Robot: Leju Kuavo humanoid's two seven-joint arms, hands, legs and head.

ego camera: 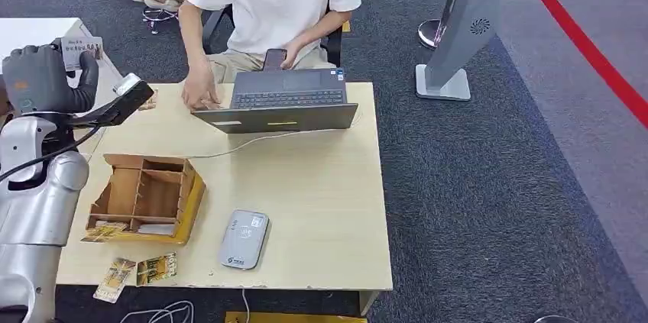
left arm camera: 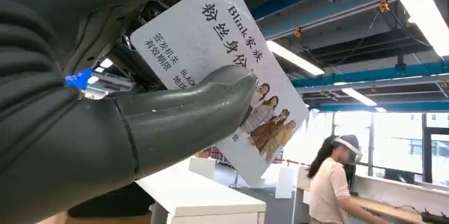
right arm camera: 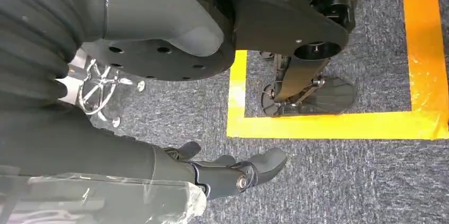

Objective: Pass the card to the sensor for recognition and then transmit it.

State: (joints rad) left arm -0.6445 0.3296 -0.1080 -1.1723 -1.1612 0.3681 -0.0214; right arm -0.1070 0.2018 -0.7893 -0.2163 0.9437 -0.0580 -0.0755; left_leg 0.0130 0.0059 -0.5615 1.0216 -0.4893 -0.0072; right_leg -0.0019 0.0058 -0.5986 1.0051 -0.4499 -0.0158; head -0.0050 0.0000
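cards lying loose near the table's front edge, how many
2, side by side at the front left corner: one card overhanging the edge, another card beside it. More may sit hidden in the wooden organizer.

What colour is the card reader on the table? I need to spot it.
Light grey, the card reader shows best in the head view.

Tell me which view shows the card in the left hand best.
The left wrist view: the card is close, its print and picture legible, under the left hand's thumb. The head view shows it small above that hand; the right wrist view faces the floor.

White card (left arm camera: 222,60) with black lettering, grey sensor (ego camera: 244,239), light wooden table (ego camera: 321,201)
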